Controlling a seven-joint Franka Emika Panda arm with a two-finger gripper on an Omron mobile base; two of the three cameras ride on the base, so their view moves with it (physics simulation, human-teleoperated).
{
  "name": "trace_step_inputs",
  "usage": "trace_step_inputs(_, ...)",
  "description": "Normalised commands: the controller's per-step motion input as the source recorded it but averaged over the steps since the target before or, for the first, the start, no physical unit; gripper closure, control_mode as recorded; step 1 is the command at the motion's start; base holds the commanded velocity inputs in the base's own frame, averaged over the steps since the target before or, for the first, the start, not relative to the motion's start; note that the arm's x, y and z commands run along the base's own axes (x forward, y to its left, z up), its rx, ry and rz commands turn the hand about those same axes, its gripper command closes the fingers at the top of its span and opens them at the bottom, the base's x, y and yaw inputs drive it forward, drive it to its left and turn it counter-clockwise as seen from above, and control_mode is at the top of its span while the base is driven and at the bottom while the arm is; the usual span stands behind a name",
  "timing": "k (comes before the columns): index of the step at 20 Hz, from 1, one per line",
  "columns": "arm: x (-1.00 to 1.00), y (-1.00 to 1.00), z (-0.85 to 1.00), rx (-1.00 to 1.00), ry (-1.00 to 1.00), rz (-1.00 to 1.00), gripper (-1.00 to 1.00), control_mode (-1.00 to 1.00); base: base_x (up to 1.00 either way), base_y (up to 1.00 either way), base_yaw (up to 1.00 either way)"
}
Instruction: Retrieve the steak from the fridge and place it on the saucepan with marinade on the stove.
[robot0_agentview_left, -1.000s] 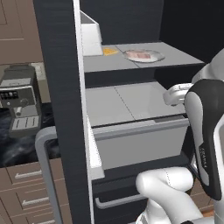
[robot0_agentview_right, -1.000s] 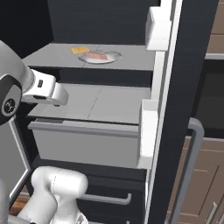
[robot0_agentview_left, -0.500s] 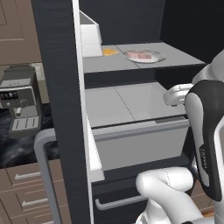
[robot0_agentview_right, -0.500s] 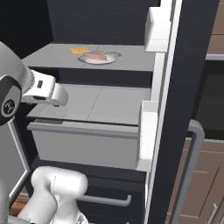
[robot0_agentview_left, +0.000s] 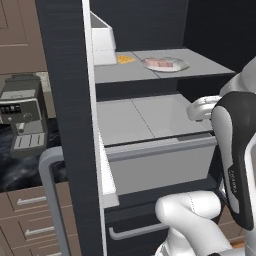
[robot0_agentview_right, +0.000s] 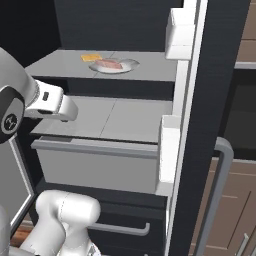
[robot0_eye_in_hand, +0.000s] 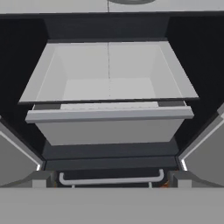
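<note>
The steak (robot0_agentview_left: 163, 63) lies on a pale plate (robot0_agentview_left: 183, 65) on the open fridge's (robot0_agentview_left: 65, 75) upper shelf, an orange item (robot0_agentview_right: 90, 57) just beside it. The left base view also shows a coffee machine (robot0_agentview_left: 22, 117) on the counter. The hand view looks straight at the pulled-out grey drawer (robot0_eye_in_hand: 109, 116). The arm bends in front of that drawer, well below the steak. The claw is released.

Arm (robot0_agentview_left: 235, 165) raised, elbow bent, wrist (robot0_agentview_right: 52, 104) level.
</note>
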Motion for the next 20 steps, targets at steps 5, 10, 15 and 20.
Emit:
trace_step_inputs(5, 0.05, -0.05, 0.12, 0.0, 0.0, 0.02, -1.0, -1.0, 0.0, 0.0, 0.0)
trace_step_inputs(10, 0.01, -0.01, 0.42, 0.0, 0.0, 0.09, -1.0, -1.0, 0.0, 0.0, 0.0)
trace_step_inputs(15, 0.0, 0.0, 0.14, 0.0, -0.12, 0.11, -1.0, -1.0, 0.0, 0.0, 0.0)
trace_step_inputs(20, 0.03, -0.03, 0.1, 0.0, -0.07, 0.1, -1.0, -1.0, 0.0, 0.0, 0.0)
